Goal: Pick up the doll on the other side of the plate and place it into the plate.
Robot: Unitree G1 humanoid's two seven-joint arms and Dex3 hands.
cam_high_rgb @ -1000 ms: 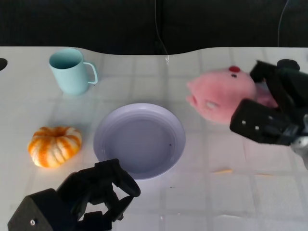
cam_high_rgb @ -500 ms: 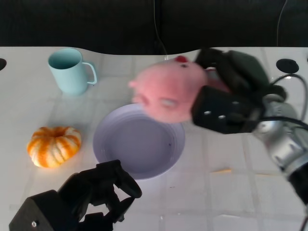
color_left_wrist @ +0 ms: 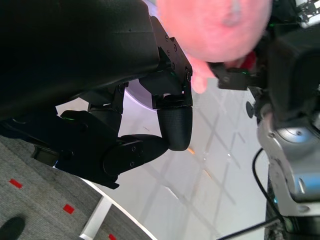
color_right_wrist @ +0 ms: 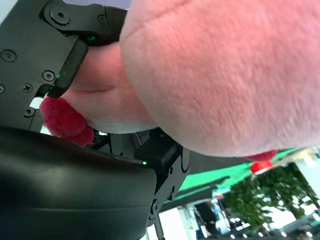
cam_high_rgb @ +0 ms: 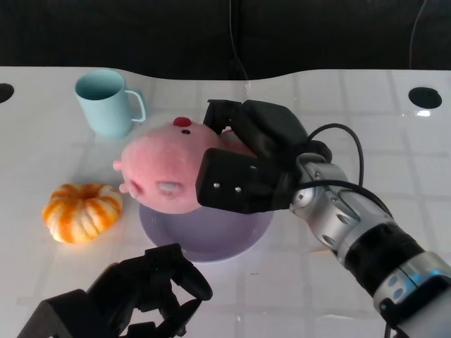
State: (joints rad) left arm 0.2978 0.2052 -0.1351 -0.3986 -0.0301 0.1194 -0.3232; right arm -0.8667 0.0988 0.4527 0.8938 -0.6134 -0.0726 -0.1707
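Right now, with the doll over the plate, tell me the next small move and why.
Probably lower the right hand a little, then let go. It grips the doll over the plate, which the doll largely hides; whether it already touches the plate cannot be told. The left hand rests near the plate's front rim, holding nothing.

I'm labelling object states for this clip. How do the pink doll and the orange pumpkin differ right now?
The pink doll is gripped by the right hand over the plate; the orange pumpkin sits untouched on the table beside the plate. The doll is plain pink and looks fuzzy; the pumpkin is ribbed, orange and white. The doll looks larger. Both are rounded.
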